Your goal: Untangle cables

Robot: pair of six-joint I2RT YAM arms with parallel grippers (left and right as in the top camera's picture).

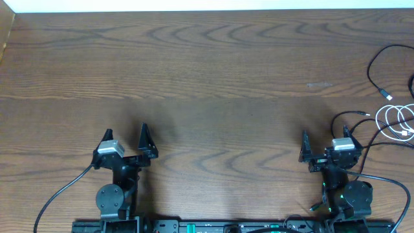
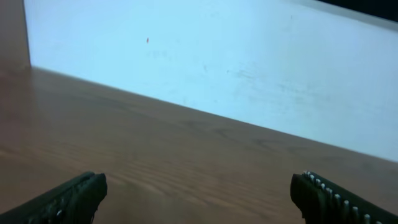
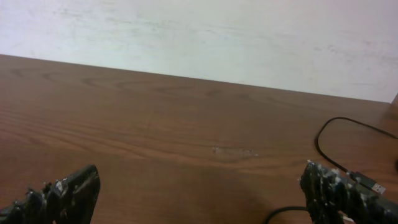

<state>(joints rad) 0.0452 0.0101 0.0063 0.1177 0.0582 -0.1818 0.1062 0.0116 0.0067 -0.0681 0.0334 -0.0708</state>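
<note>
The cables lie at the table's far right in the overhead view. The long black cable (image 1: 370,72) curves down to a small plug (image 1: 387,96), and another black strand (image 1: 352,114) arcs just beyond my right gripper. The white cable (image 1: 378,120) is coiled in loops beside it. My right gripper (image 1: 325,139) is open and empty, a little left of the cables. In the right wrist view the gripper (image 3: 199,180) is open, with the black cable (image 3: 323,134) and its plug (image 3: 368,184) at the right. My left gripper (image 1: 126,137) (image 2: 199,186) is open and empty, far from the cables.
The brown wooden table (image 1: 207,71) runs to a white wall at the back (image 3: 199,31). Thick black wires (image 1: 58,194) run from the arm bases at the front edge. A faint pale scuff (image 3: 233,152) marks the wood.
</note>
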